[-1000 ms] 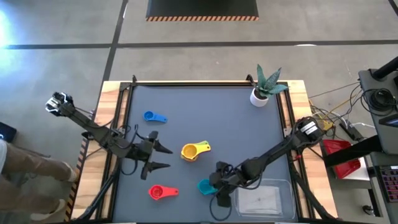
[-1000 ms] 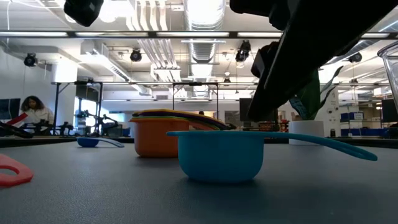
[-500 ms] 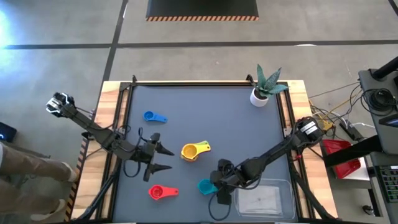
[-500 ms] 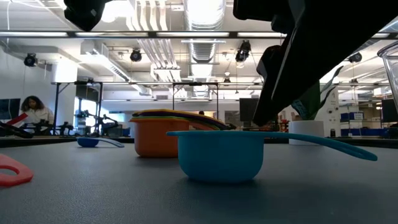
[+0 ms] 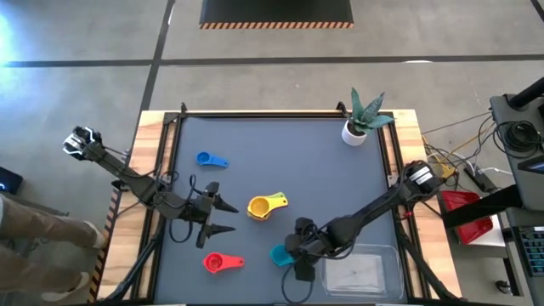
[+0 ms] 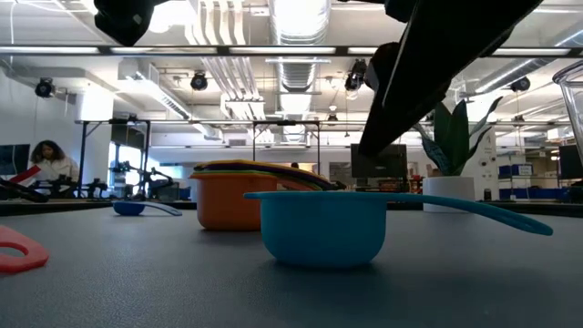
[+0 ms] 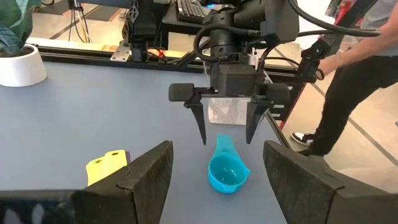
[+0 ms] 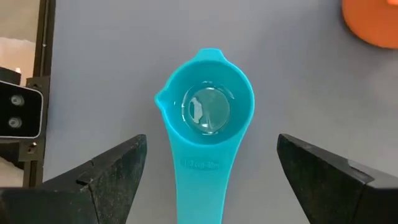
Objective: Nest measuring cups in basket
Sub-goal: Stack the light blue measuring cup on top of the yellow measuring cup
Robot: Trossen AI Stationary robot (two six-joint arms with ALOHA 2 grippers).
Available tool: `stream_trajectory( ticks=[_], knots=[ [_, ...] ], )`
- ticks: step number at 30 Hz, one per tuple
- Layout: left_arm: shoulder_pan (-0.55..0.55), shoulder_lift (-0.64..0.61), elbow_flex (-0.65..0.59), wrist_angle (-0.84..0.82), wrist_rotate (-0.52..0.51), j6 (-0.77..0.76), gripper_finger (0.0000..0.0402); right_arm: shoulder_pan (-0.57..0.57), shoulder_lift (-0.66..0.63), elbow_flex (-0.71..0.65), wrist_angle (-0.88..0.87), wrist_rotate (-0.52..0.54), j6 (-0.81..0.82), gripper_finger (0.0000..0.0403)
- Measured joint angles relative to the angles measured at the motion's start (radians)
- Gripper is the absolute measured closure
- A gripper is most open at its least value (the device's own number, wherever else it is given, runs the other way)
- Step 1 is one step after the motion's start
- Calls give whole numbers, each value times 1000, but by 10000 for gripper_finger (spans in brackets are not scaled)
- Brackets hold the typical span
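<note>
The teal measuring cup (image 8: 210, 111) stands upright on the dark mat, also seen as the teal cup (image 5: 278, 254) near the table's near edge. My right gripper (image 8: 211, 142) hovers above it, open, with one finger on either side of the cup's flat handle (image 8: 200, 186) and touching neither side. A nested stack with an orange cup at the bottom and a yellow one on top (image 5: 263, 206) sits mid-table. The blue cup (image 5: 206, 159) and the red cup (image 5: 218, 262) lie apart on the left. The clear basket (image 5: 361, 274) rests at the near right corner. My left gripper (image 5: 228, 216) is open, just left of the stack.
A white plant pot (image 5: 354, 132) stands at the far right corner. Black rails run along the table's left, right and far sides. A person (image 7: 354, 59) stands beyond the table's right side. Bare mat lies between the stack and the far edge.
My left gripper has stayed almost still, left of the orange and yellow stack. My right gripper has shifted slightly above the teal cup, staying open. No cup has moved.
</note>
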Motion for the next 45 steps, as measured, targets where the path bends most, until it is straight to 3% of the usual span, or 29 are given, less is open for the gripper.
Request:
stream_trajectory(
  ticks=[14, 21, 28, 40, 45],
  knots=[
    [0, 0, 0, -2, 0, 10, 168, 0, 208, 226, -261, -40, -9, 53],
    [0, 0, 0, -3, 0, 10, 168, -5, 244, 257, -298, -106, -10, 59],
    [0, -1, 0, -6, 0, 10, 168, -13, 234, 257, -315, -99, -9, 112],
    [0, -1, 0, -8, 0, 10, 168, -20, 232, 257, -336, -98, -6, 256],
    [0, -1, 0, -8, 1, 9, 168, -20, 226, 257, -336, -98, -12, 257]
  ],
)
